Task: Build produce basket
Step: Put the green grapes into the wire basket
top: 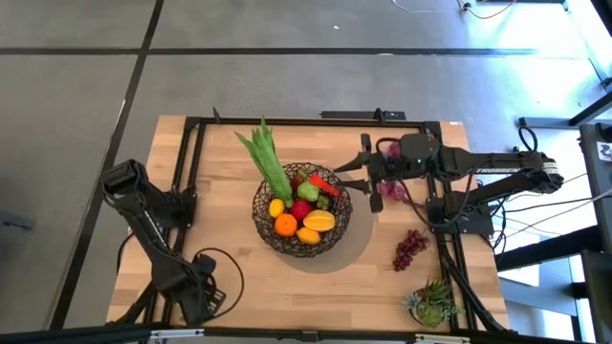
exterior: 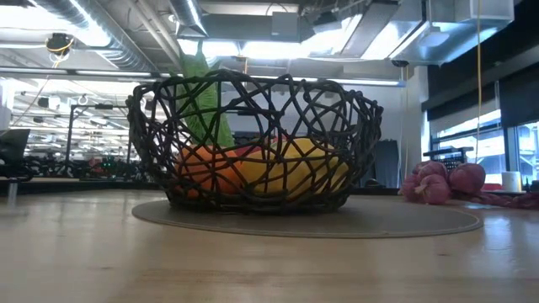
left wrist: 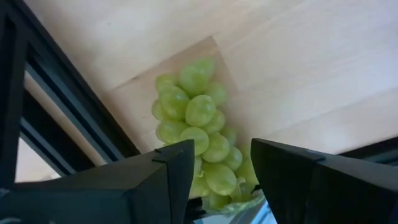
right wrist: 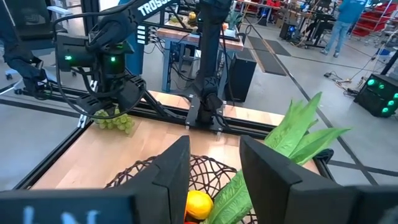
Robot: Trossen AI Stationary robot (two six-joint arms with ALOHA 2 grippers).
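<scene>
The dark wire-mesh basket (top: 264, 225) stands mid-table on a grey round mat (top: 356, 244). It holds an orange, a lemon, apples, a mango, a red chilli and a long green leafy stalk (top: 268, 158) that leans out over the far rim. My left gripper (left wrist: 222, 155) is at the table's near left corner (top: 206, 292), part open above a bunch of green grapes (left wrist: 196, 112). My right gripper (top: 346, 183) is open and empty, level above the basket's right rim, pointing toward the table's left (right wrist: 214, 162). Purple grapes (top: 409, 248) lie on the table right of the basket. My left gripper has its two open fingers over the near end of the green grape bunch (left wrist: 217, 163), coming from above and pointing down. The rest of the bunch (right wrist: 115, 122) lies on the wooden table beyond the fingertips.
A spiky green succulent (top: 435, 304) stands at the near right corner. Pink-purple bulbs (top: 392, 188) lie under my right arm and also show in the low view (exterior: 438, 181). A black frame rail runs along the table's edges. Bare wood lies left of the basket.
</scene>
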